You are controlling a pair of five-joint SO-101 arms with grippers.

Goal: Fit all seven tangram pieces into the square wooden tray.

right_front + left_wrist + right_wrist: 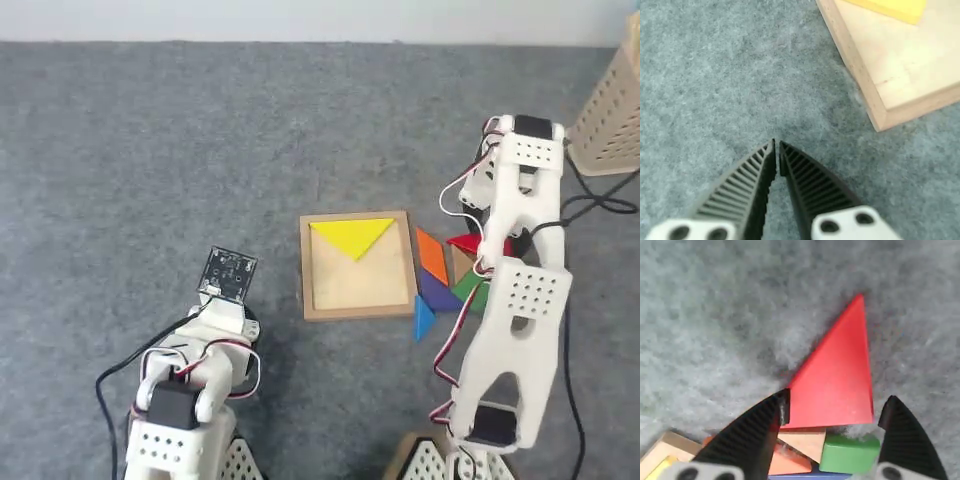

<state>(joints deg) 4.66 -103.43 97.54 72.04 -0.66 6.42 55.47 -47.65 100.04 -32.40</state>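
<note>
At the left, the left gripper (776, 145) is being held over the grey carpet (150, 150). Its jaws are being kept pressed almost together, with only a thin slit between them. Near it, a corner of the square wooden tray (304, 270) is being caught by the left wrist view. Inside the tray, the yellow triangle (352, 236) is being kept flat against the far rim, its tip pointing toward the middle. Right of the tray, the loose pieces are being left clustered on the carpet. These are the orange parallelogram (432, 256) just beside the rim, the blue triangle (424, 318), the purple piece (438, 295), the plain wooden piece (461, 266), the green piece (470, 288) and the red triangle (465, 243). Farther right, the right gripper (837, 402) is being held over the red triangle. Its jaws are being kept wide apart, one at each side of the triangle's broad end.
</note>
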